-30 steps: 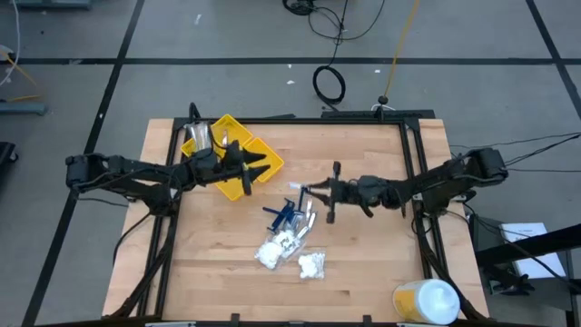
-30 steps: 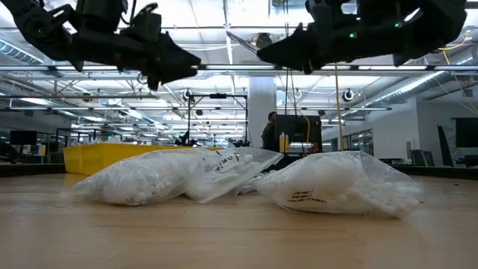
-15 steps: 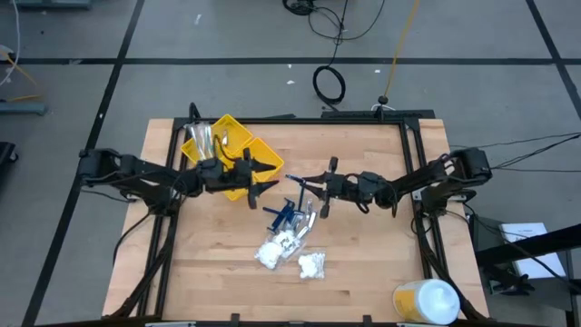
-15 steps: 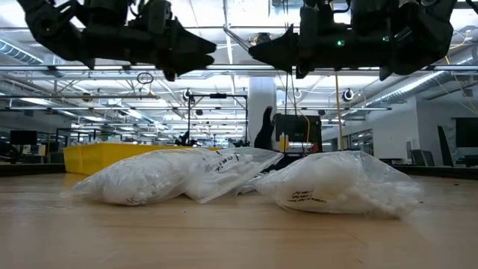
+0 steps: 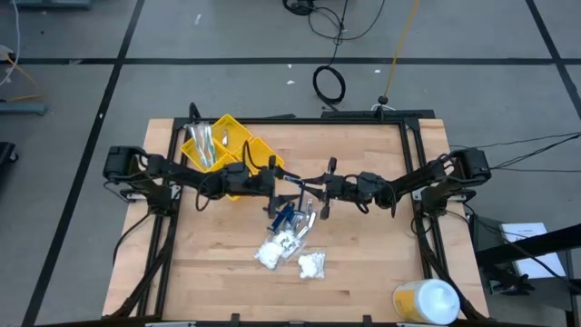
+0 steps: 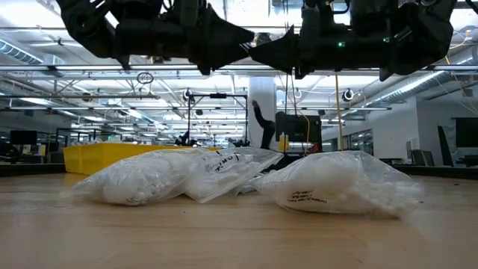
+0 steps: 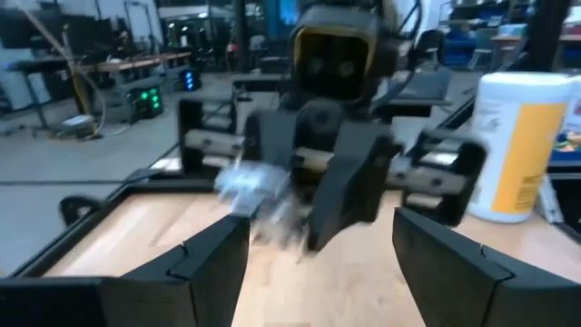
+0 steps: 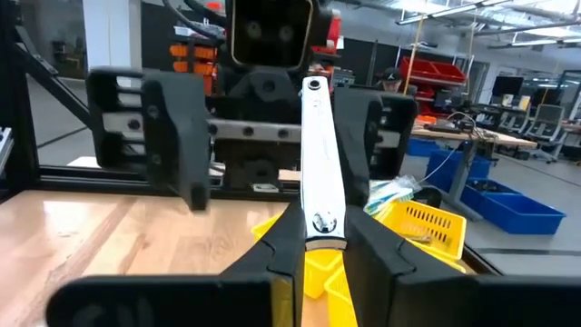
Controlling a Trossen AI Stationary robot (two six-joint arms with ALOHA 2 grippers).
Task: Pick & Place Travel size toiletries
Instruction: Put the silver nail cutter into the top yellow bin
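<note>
From above I see both arms reaching toward the middle of the table, their tips almost meeting. My right hand is clamped narrow on a slim silvery nail clipper, which stands up between its fingers and points at the other arm. My left hand faces it with its fingers spread wide and nothing between them; through its wrist camera the nail clipper held opposite is only a pale blur. In the overhead picture the left hand sits just past the corner of the yellow tray, and the right hand is close beside it, both above the table. The tray sits near the table's far left part and holds a few silvery packets. Below the two hands, a few dark blue sticks lie crossed on the wood, touching more silvery-clear packets. Nearer the front edge are the clear bags of white fluffy lumps, one of them lying slightly apart. From table height these bags fill the foreground. A white-and-yellow round container stands at the front right corner.
</note>
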